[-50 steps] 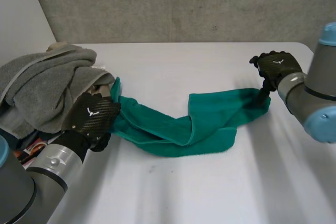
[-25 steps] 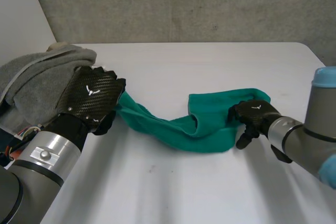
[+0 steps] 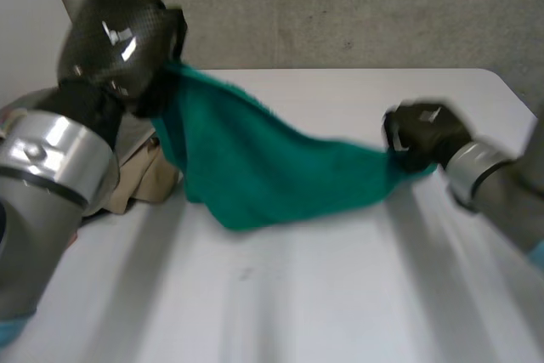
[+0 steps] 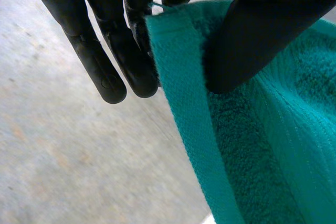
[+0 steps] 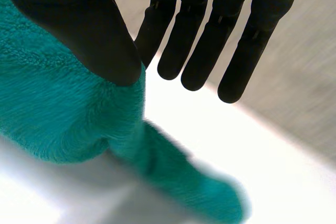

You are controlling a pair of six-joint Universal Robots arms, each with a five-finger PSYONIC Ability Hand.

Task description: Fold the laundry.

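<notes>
Table front: the white table [image 3: 280, 312] is bare on the side nearest the camera, with room to lay a cloth flat.
Towel: the green towel [image 3: 272, 172] is strung between the two hands. Its lower edge sags to the table near the middle. It is only partly opened out, still folded over and bunched towards the right hand.
Right hand: the right hand [image 3: 425, 135] is low, just above the table, at the towel's right end. In the right wrist view the thumb [image 5: 89, 30] presses the cloth, with the fingers [image 5: 210, 40] straight behind it, which I read as a pinch.
Left hand: the left hand [image 3: 119, 40] is held high at the towel's other end. In the left wrist view it pinches the hemmed edge between thumb and fingers.
Laundry pile: the laundry pile [image 3: 144, 172] of beige and grey cloth lies beyond the left arm, apart from the towel's free hang.
Backdrop: the grey wall [image 3: 340, 6] stands past the table's far edge.
Progress (judgement): early. One item is picked up and partly spread in the air. Laying it flat, every fold, and the rest of the pile remain.
</notes>
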